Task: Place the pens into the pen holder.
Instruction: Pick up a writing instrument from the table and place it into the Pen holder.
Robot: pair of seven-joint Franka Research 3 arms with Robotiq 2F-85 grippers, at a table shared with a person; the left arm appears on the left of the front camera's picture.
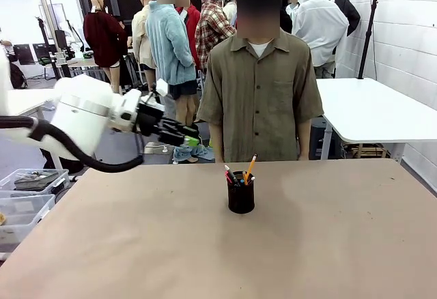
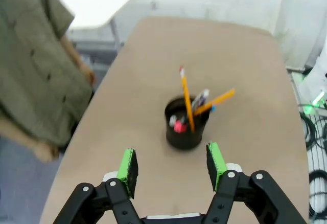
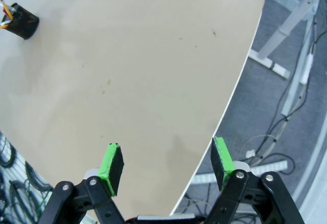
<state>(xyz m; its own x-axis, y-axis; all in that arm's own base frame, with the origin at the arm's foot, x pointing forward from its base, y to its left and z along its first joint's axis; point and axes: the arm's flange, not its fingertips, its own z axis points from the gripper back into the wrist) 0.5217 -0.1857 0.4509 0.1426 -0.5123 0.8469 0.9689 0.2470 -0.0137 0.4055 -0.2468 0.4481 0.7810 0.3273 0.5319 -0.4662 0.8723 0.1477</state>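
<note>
Since both grippers gape with nothing between their pads, the left gripper (image 2: pixel 171 168) hanging above the worktop (image 1: pixel 136 244) and the right gripper (image 3: pixel 166 165) over its edge, the pens (image 2: pixel 190 106) evidently stand finished inside the pen holder (image 1: pixel 241 196), mid-worktop before the person (image 1: pixel 259 87).

From my station I see a tan table (image 1: pixel 136 244) filling the near view. Beyond it on the right stands a white table (image 1: pixel 382 111) against a white block wall (image 1: pixel 403 26). At near left, clear plastic bins (image 1: pixel 24 207) sit beside the tan table. The floor (image 3: pixel 286 81) is grey, with cables (image 3: pixel 271 137) lying on it.
</note>
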